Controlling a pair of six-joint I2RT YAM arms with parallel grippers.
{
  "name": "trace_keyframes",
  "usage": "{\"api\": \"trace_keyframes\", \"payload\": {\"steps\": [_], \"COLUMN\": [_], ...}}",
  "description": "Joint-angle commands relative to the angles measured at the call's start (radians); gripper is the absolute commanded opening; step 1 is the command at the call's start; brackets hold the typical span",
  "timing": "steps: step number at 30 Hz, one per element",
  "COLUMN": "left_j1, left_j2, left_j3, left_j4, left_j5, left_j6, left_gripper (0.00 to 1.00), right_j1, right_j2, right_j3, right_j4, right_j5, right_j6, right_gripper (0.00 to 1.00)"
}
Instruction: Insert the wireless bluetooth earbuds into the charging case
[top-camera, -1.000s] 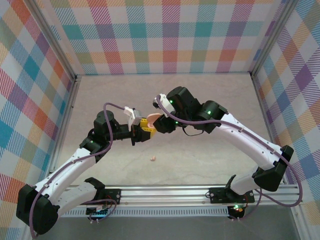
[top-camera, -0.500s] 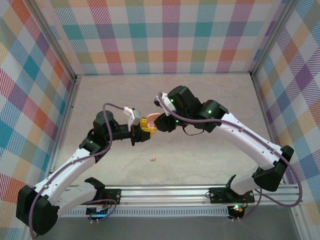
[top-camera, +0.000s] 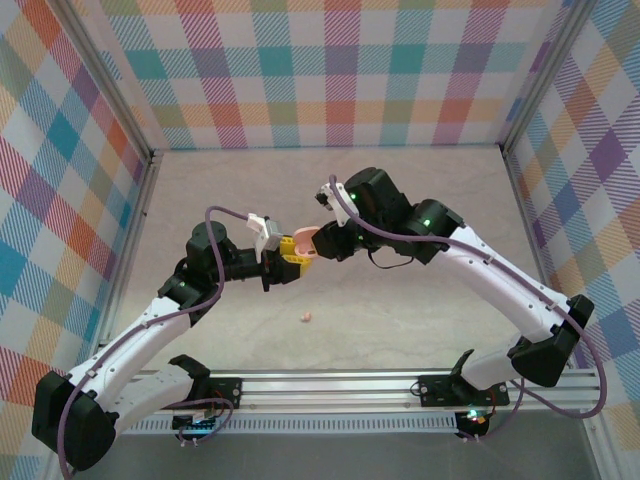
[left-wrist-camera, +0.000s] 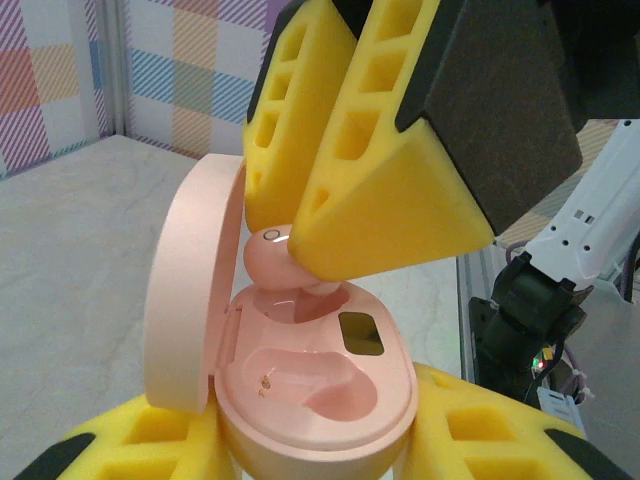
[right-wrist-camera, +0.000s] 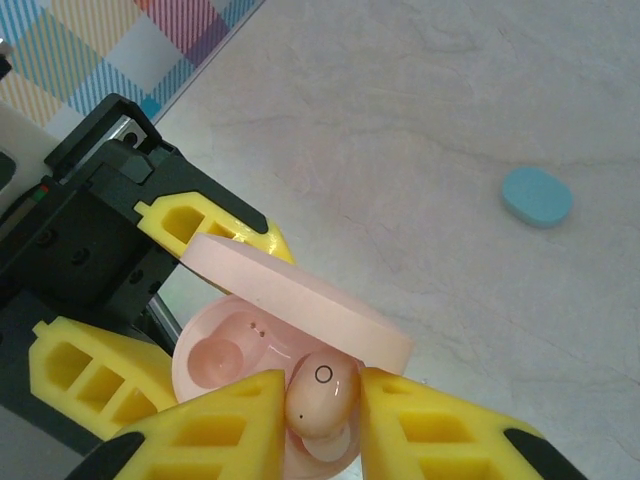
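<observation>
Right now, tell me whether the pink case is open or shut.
Open: the lid stands up off the pink case, baring its wells; the right gripper holds an earbud at one.

The pink earbud (left-wrist-camera: 266, 260) is half covered by a yellow finger (left-wrist-camera: 380, 200); the case (left-wrist-camera: 330, 400) is cut off by the lower edge.

Two pink earbuds (right-wrist-camera: 322, 395) (top-camera: 305, 318), one open pink case (left-wrist-camera: 190, 290), one blue case (right-wrist-camera: 537, 196).
</observation>
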Motion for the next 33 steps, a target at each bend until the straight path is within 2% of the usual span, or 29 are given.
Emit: {"api": "trace_keyframes", "payload": {"steps": [1, 9, 14, 33], "left_j1": [-0.017, -0.017, -0.017, -0.017], "left_j2": [-0.014, -0.011, -0.005, -0.01], "left_j3": [0.021, 0.029, 0.031, 0.024], "left_j4": [0.047, 0.043, 0.043, 0.051], "left_j5": [0.021, 0.019, 0.023, 0.018], "left_j6": [0.016, 0.02, 0.019, 0.017], "left_gripper": [0.04, 0.04, 0.04, 0.04], "right_j1": [-0.006, -0.005, -0.006, -0.034], "right_j2": [-0.028, -0.039, -0.055, -0.145], "right_j3": [-0.027, -0.051, -0.075, -0.224], "right_j4": [0.024, 0.035, 0.07, 0.266], "right_j5": [-0.031, -0.037, -0.03, -0.063], "right_j6": [0.028, 0.047, 0.067, 0.197], "right_gripper": [0.25, 0.24, 0.17, 0.17]}}
